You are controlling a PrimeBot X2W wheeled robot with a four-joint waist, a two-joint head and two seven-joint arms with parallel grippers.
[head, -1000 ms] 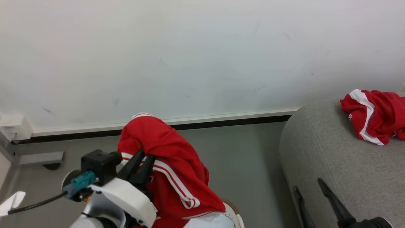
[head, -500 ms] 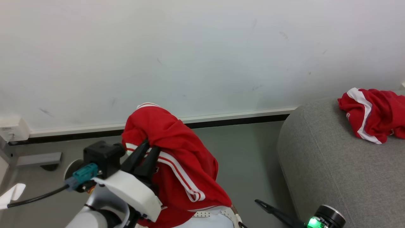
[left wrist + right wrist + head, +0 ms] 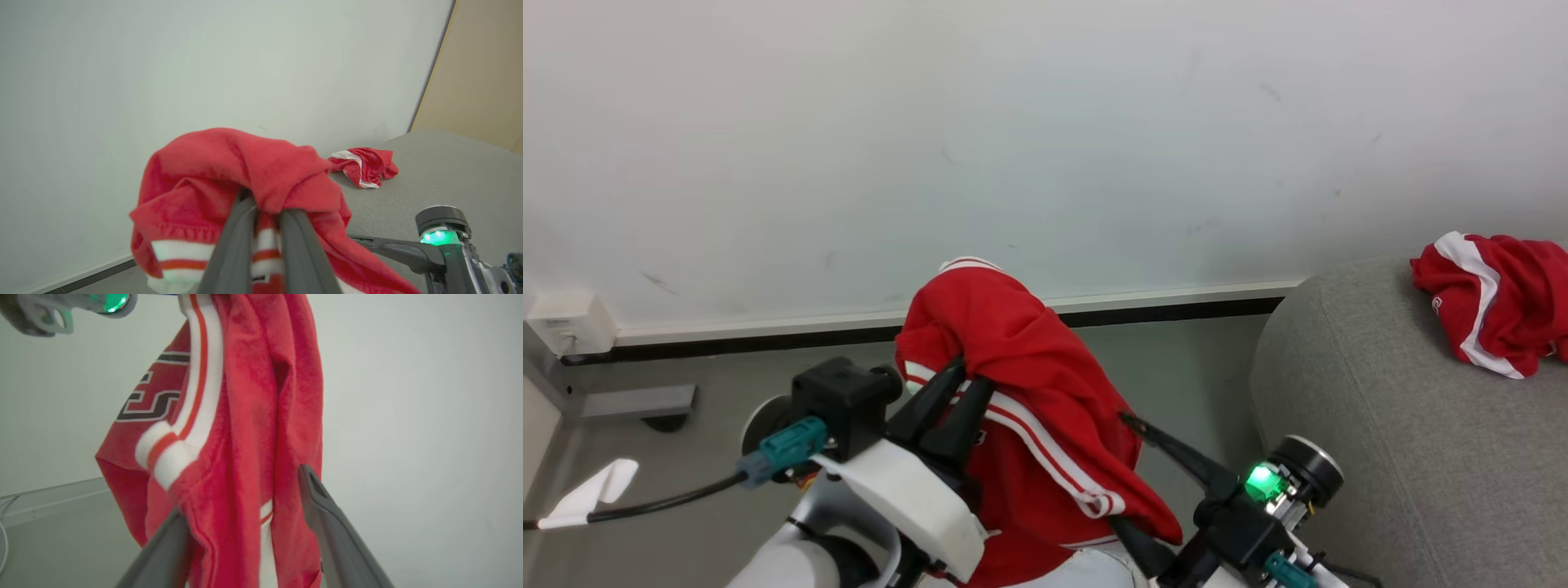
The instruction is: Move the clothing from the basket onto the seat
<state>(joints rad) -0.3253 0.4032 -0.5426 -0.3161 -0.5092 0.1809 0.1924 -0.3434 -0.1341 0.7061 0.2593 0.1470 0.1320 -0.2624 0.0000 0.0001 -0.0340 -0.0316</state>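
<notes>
clothing (image 3: 1029,367) | red, white stripes | bunched, draped over left fingers (image 3: 927,402)

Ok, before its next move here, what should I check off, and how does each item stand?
1. Hold of the left gripper on the lifted garment: ok, shut on bunched fabric.
2. Spread of the right gripper around the hanging fabric: ok, one finger on each side, not closed.
3. Clearance of the lifted garment from the basket: cannot tell, the hem overlaps it in the head view.
4. Free room on the seat: ok, bare cushion beside the second garment.
5. Clothing left in the basket: cannot tell.
</notes>
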